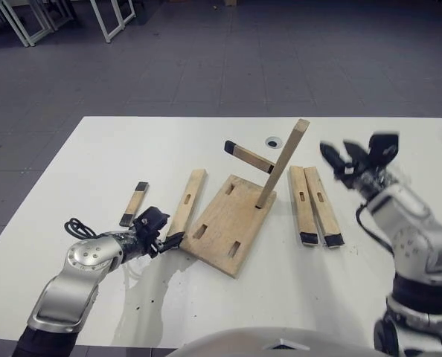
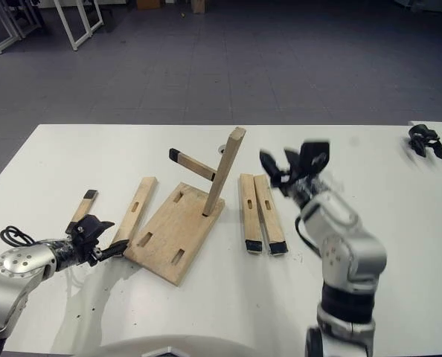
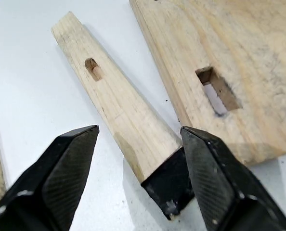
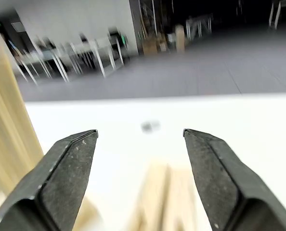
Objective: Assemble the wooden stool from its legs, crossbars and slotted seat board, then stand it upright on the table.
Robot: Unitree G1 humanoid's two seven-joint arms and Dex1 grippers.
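Flanking seat board (image 1: 232, 223): loose legs (image 1: 303, 204), short crossbar (image 1: 134, 203).

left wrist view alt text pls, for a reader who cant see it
The left end effector, its black ridged fingers open, straddles the black-capped end of a pale tapered wooden leg lying flat on the white table. Beside the leg lies the light wooden seat board, one rectangular slot visible.
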